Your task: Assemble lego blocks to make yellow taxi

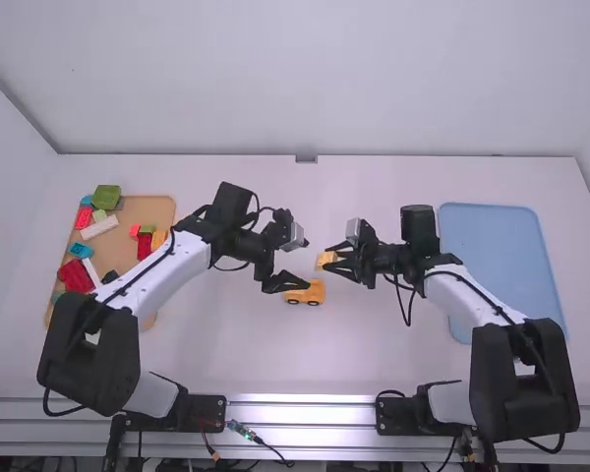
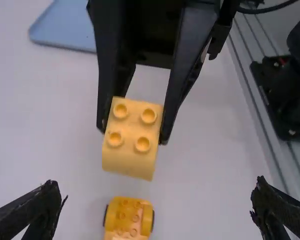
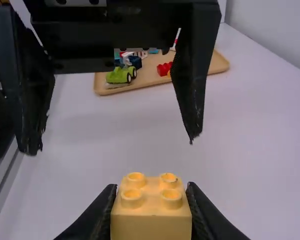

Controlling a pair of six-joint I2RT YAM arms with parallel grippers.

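Blue tray (image 1: 497,261) (corners nicely rounded)

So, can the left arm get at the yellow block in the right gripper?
Probably yes: the left gripper is open and faces the block, whose studded part sticks out from the right gripper, and I see nothing between them.

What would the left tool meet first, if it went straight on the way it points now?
Probably the yellow block gripped by the right tool; it appears ahead, between the open fingers of the left tool. Depth is unclear, so it might pass slightly beside the block.
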